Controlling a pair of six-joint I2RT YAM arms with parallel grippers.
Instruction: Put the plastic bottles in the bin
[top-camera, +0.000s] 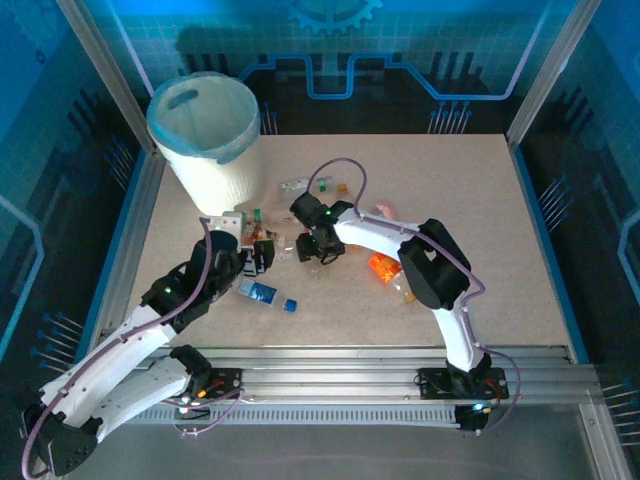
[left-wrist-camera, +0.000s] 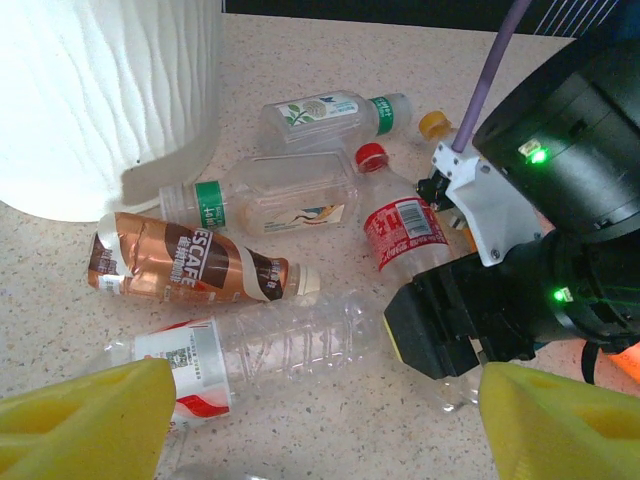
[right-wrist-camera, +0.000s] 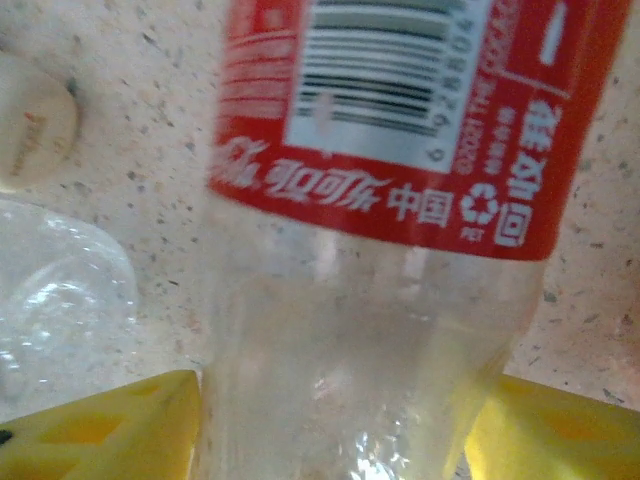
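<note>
Right gripper (right-wrist-camera: 340, 425): I read its yellow pads (right-wrist-camera: 100, 430) closing in on both flanks of a clear, thin-walled bottle (right-wrist-camera: 400, 130) with a glossy red label. It lies on the speckled tabletop (top-camera: 480, 200) near the bin (top-camera: 215, 185), a tall white wavy-textured bucket. Left gripper (left-wrist-camera: 320, 420) stands released beside the bin's base.

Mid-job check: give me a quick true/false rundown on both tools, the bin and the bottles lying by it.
1. The right tool straddles the red-labelled cola bottle. True.
2. The left tool is shut on a bottle. False: its yellow pads stand wide apart and grip nothing.
3. The bin has tipped over. False: it stands upright.
4. A brown Nescafe bottle lies on its side near the bin's base. True.
5. The cola bottle has lost its cap. False: its red cap is on.
</note>
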